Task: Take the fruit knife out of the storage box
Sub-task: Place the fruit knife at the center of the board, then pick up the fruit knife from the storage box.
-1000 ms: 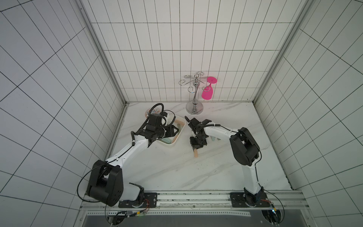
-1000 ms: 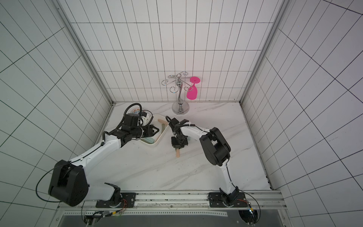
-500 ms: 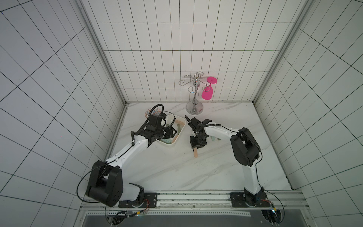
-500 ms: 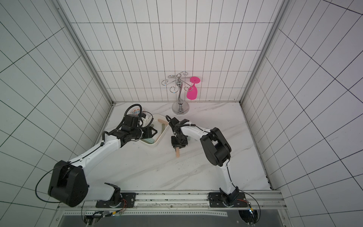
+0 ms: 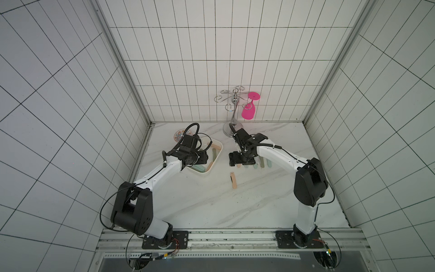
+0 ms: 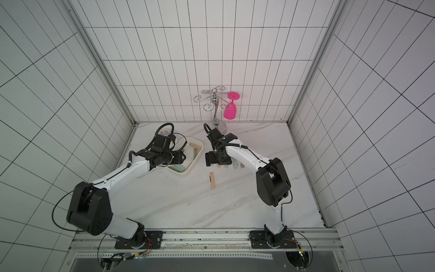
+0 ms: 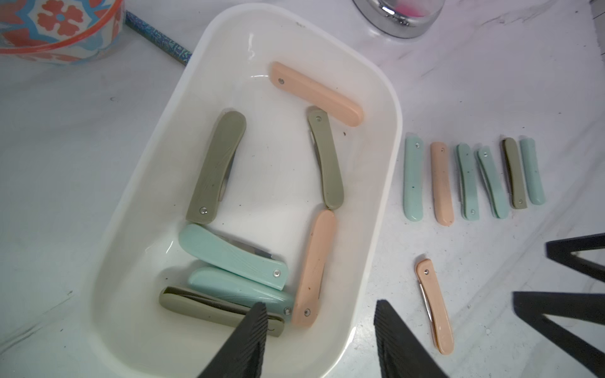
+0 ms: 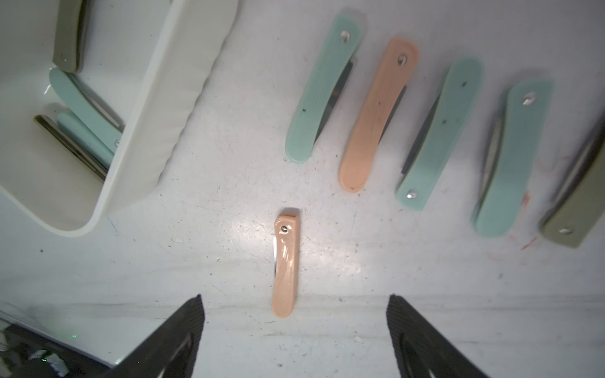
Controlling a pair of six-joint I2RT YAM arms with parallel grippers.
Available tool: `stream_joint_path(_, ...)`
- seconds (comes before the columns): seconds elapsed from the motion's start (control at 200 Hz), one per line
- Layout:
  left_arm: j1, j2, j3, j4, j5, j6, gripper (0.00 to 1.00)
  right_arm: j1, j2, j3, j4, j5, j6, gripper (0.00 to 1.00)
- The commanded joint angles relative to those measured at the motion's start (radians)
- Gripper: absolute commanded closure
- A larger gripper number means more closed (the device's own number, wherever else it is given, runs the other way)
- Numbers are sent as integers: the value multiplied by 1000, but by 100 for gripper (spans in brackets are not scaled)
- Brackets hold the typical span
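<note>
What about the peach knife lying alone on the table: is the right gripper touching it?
Apart. The right wrist view shows the right gripper open, with bare table between each of its fingers and the lone peach knife.

R pincer (image 8: 293, 299) opened wide & let go of the peach fruit knife (image 8: 284, 265).

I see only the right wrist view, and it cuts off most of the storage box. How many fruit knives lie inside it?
Observer: Seven fruit knives lie in the storage box: three olive, two teal, two peach.
Operator: Where is the left gripper?
Observer: Above the box's near end, jaws apart, holding nothing.
Operator: How many knives are in the row outside?
Observer: Six; a teal knife at the end lies beyond your frame.
</note>
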Motion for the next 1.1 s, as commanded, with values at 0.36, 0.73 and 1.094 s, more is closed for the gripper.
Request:
stream_joint_path(0.36, -56, 255, 121, 43, -333, 44, 41, -63, -63, 122, -53, -142, -70, 1)
stream_joint_path(0.73, -50, 427, 243, 17, -401, 36, 40, -98, -77, 108, -53, -181, -90, 1)
stream_joint_path(1.094, -19, 466, 250, 24, -467, 26, 40, -127, -83, 77, -53, -211, -102, 1)
